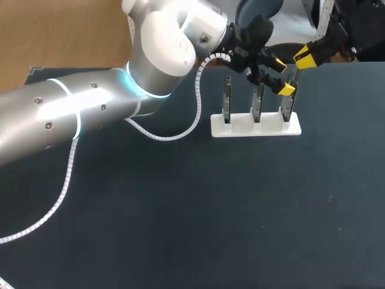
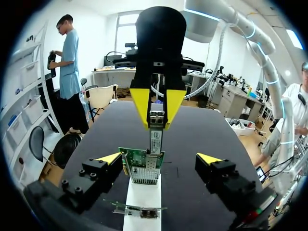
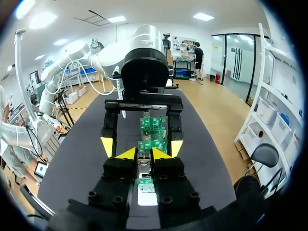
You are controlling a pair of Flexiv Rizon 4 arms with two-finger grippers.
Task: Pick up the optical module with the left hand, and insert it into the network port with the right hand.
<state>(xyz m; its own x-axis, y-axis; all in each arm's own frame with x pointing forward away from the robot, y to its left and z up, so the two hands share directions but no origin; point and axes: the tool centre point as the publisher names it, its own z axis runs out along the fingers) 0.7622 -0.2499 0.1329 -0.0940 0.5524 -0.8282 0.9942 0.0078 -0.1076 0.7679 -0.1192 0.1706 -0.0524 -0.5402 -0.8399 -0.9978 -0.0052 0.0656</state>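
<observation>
Holding left gripper [image 2: 160, 158] released, fingers flanking the card [image 2: 139, 168] on the stand [image 2: 143, 195] without touching. Clenching right gripper [image 2: 156, 122] on the module [image 2: 156, 139], long axis running along those fingers, nose pointing into the card's port [image 2: 155, 155].

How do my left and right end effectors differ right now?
The left end effector is open, fingers spread either side of the green card; the right end effector is shut on the optical module. The left is empty; the right holds the module at the card's upper edge. Both have yellow tips and meet at the same card.
</observation>
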